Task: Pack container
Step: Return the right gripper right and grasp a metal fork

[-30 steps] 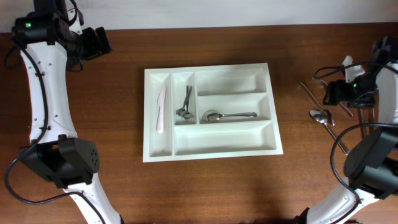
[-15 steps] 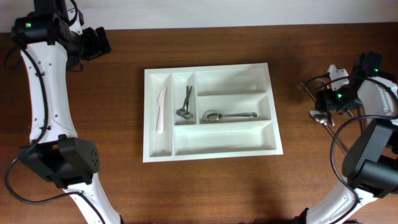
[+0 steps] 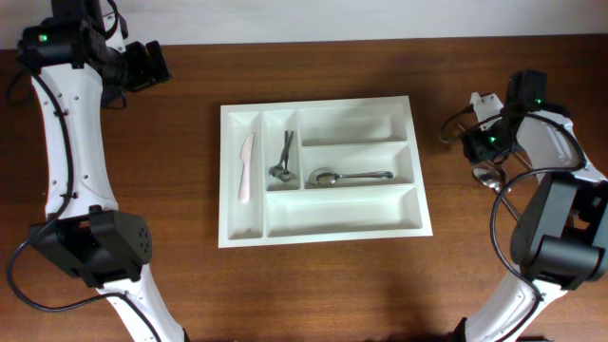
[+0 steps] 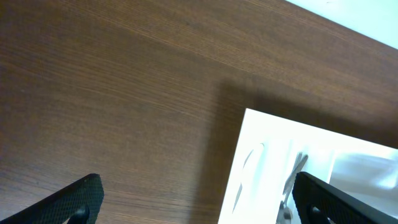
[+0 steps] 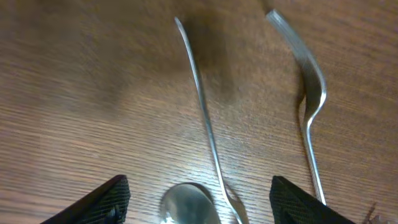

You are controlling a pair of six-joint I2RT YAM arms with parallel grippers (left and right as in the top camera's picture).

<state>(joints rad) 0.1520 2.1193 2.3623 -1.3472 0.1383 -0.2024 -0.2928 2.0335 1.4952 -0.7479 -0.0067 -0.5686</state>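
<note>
The container (image 3: pixel 229 236), a white five-compartment tray, sits mid-table. It holds a white plastic knife (image 3: pixel 246 168), small metal pieces (image 3: pixel 282 158) and a metal spoon (image 3: pixel 350 177). My right gripper (image 3: pixel 478 147) hovers open over loose cutlery on the wood to the container's right. In the right wrist view a spoon bowl (image 5: pixel 188 208) lies between the spread fingers of that gripper (image 5: pixel 199 194), with a thin metal handle (image 5: pixel 202 112) beside it to the right. A fork-like piece (image 5: pixel 313 106) lies further right. My left gripper (image 3: pixel 147 65) is open and empty at the far left, with the container's corner (image 4: pixel 273 140) ahead of it (image 4: pixel 199 193).
Beside the right arm a loose spoon (image 3: pixel 488 177) and a long metal handle (image 3: pixel 514 215) lie on the dark wooden table (image 3: pixel 171 190). The table's far edge (image 3: pixel 304 42) meets a pale wall. The right arm's cables loop near the cutlery.
My right gripper has swung left and toward the far side, and come lower over the loose cutlery. The left arm and the tray's contents have not moved.
</note>
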